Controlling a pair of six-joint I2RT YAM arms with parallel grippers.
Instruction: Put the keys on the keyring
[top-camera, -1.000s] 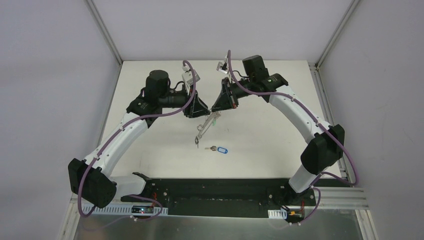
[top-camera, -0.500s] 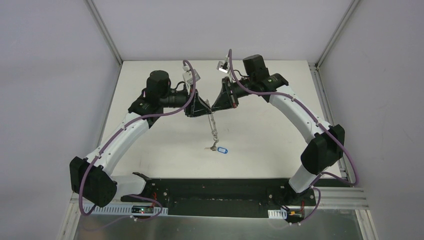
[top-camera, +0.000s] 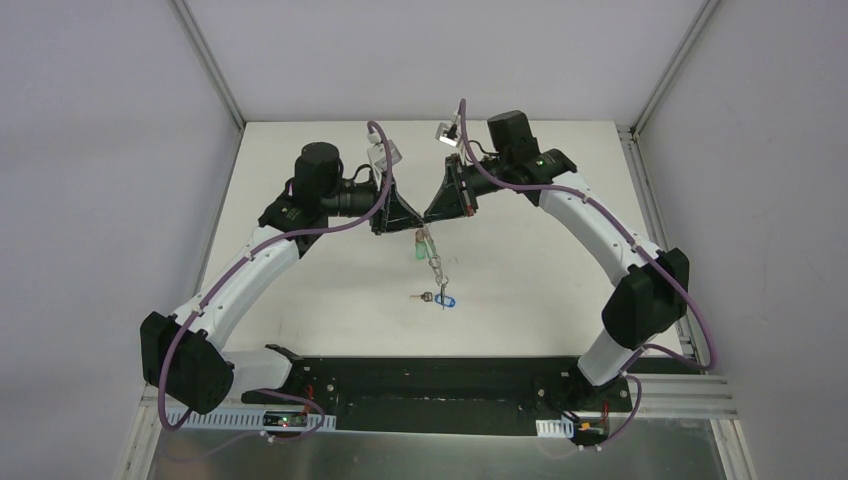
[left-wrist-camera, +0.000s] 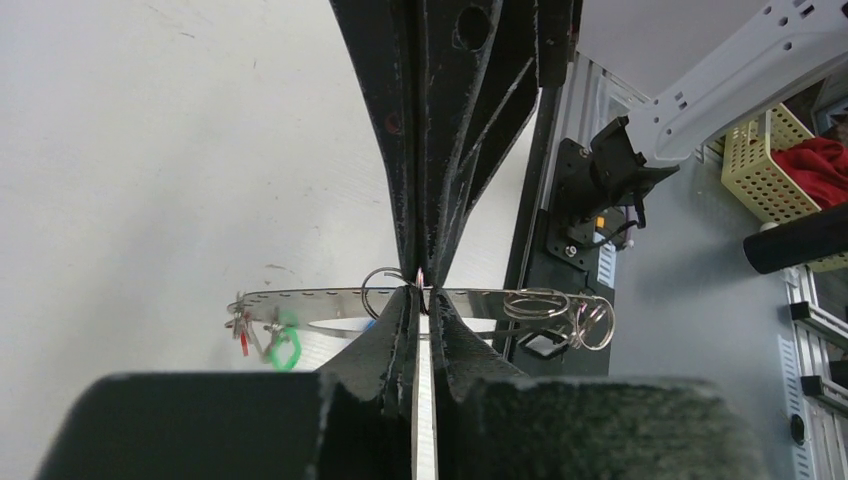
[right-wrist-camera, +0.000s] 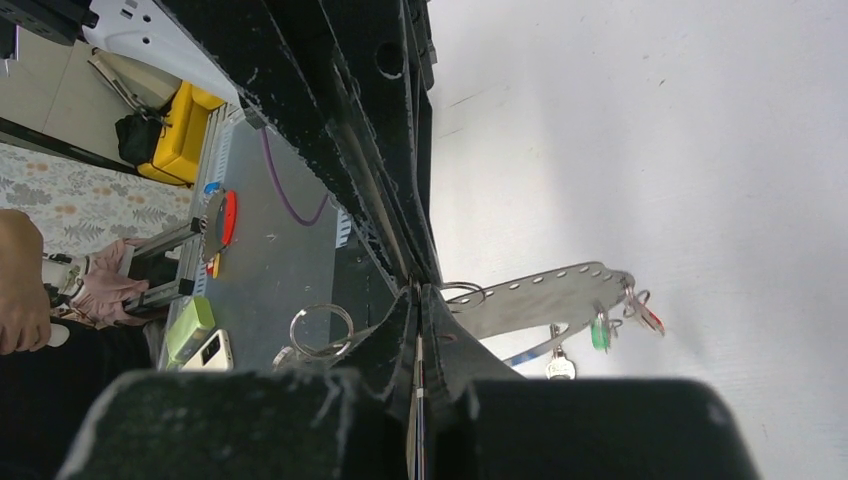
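Note:
My two grippers meet tip to tip above the middle of the table, the left gripper and the right gripper. Both are shut on the keyring, which hangs below them. In the left wrist view my left gripper pinches the keyring, a flat silver band with small holes that carries a red tag, a green tag and small split rings. The right gripper grips the same keyring from the opposite side. A key with a blue tag lies on the table under the keyring.
The white table is walled by pale panels on three sides. A black base rail runs along the near edge between the arm bases. A loose split ring dangles at the keyring's near end.
The keyring swung from slanting toward the lower left to hanging under the grippers. My left gripper closed on it. The right gripper stayed put.

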